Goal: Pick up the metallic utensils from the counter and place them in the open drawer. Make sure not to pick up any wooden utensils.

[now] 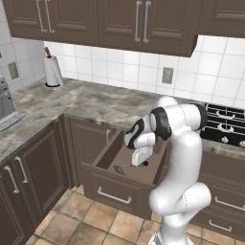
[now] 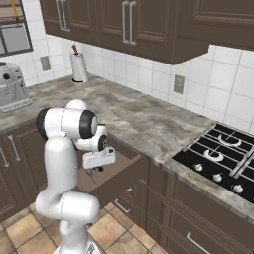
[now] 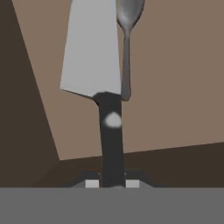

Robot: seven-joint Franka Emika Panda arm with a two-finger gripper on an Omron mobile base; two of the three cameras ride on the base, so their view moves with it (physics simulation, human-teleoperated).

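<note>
My gripper (image 3: pixel 112 183) is shut on the black handle of a knife (image 3: pixel 92 48), whose broad silver blade points away from the hand over the brown floor of the open drawer (image 1: pixel 114 189). Just beyond the blade, a dark grey long-handled spoon (image 3: pixel 127 52) lies on the drawer floor. In the base views the gripper (image 1: pixel 140 161) (image 2: pixel 95 167) hangs inside the drawer (image 2: pixel 121 173), below the edge of the marbled counter (image 1: pixel 95 103).
A paper towel roll (image 1: pixel 51 71) stands at the back left of the counter and a coffee machine (image 1: pixel 5 107) at the far left. A black stove (image 2: pixel 223 154) lies to the right. Wall cabinets (image 1: pixel 139 21) hang overhead, and more drawers (image 1: pixel 222 210) sit lower right.
</note>
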